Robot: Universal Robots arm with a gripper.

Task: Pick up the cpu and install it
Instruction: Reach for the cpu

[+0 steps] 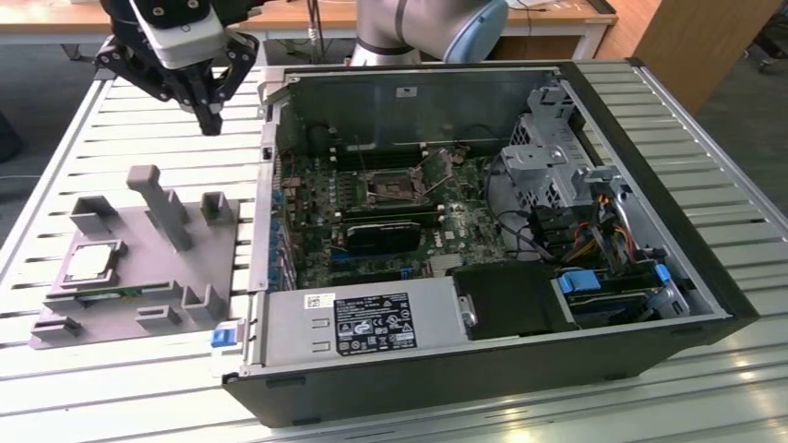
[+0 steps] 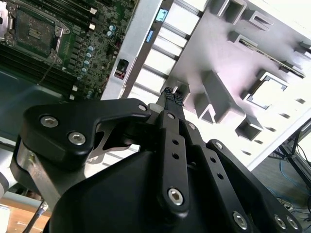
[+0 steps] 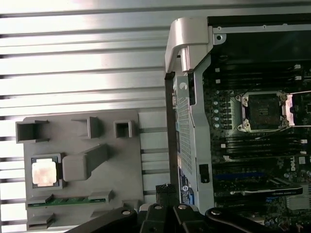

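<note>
The cpu is a small square chip with a shiny metal top. It lies flat in a pocket of the grey fixture at the exterior view's left. Both wrist views look down on the cpu from a distance. My gripper hangs high above the slatted table, behind the fixture and beside the case's corner, well apart from the chip. Its fingers are shut together with nothing between them. The black motherboard socket stands uncovered with its latch frame raised.
The open computer case lies on its side on the slatted metal table, with a power supply at its front and drive bays and cables at the exterior view's right. Tall posts rise from the fixture; a green memory stick lies along its edge.
</note>
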